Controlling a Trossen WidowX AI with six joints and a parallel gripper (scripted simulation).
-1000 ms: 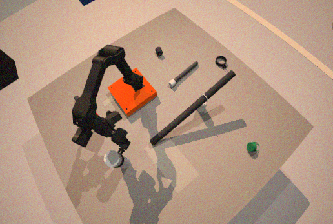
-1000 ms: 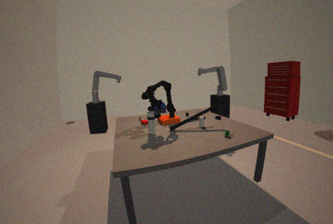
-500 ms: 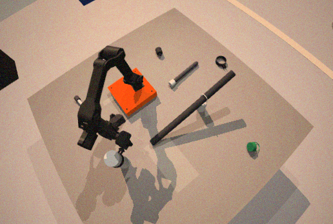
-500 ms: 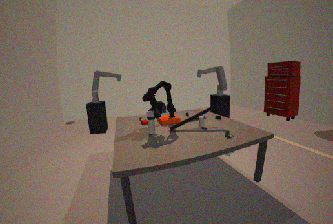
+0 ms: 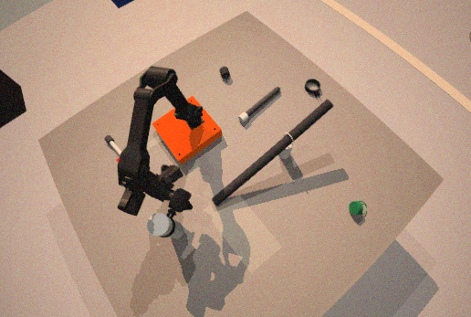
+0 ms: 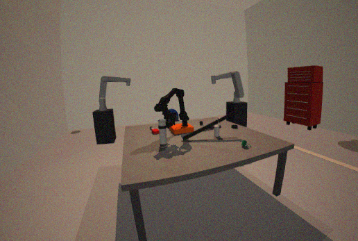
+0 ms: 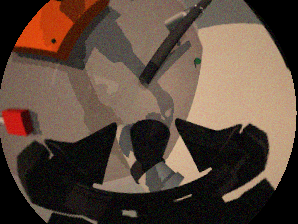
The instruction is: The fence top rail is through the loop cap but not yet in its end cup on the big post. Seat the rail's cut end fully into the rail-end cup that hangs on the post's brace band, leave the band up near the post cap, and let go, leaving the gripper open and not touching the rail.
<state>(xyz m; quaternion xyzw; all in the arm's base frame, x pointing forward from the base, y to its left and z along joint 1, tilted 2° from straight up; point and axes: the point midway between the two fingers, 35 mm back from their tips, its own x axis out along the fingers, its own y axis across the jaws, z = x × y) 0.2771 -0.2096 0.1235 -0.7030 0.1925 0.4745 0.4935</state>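
1. Edges and corners are named as seen in the exterior view of the worktop (image 5: pixel 319 241) (image 6: pixel 208 160).
2. The fence rail (image 5: pixel 269 156) (image 6: pixel 205 128) (image 7: pixel 172 45) slopes up from its low end, mid-worktop, toward the right edge, passing through the loop cap on a small white post (image 5: pixel 286 153) (image 6: pixel 216 131).
3. The rail's low end is well apart from the big post (image 5: pixel 161 225) (image 6: pixel 162 136) (image 7: pixel 162 175), so it is unseated. That post stands upright toward the near-left corner, with a dark band (image 5: pixel 172 228) near its cap.
4. The tool (image 5: pixel 178 187) (image 6: pixel 171 121) (image 7: pixel 147 123) is spread almost fully, gripping nothing. In the wrist view the dark rail-end cup (image 7: pixel 150 137) appears between its fingers; contact cannot be told. The tool is clear of the rail.
5. An orange block (image 5: pixel 188 129) (image 6: pixel 182 129) (image 7: pixel 55 30) sits toward the far edge.
6. A green piece (image 5: pixel 357 208) (image 6: pixel 244 144) (image 7: pixel 197 61) lies toward the near-right corner; a dark ring (image 5: pixel 312 86) (image 6: pixel 234 126) lies near the right edge.
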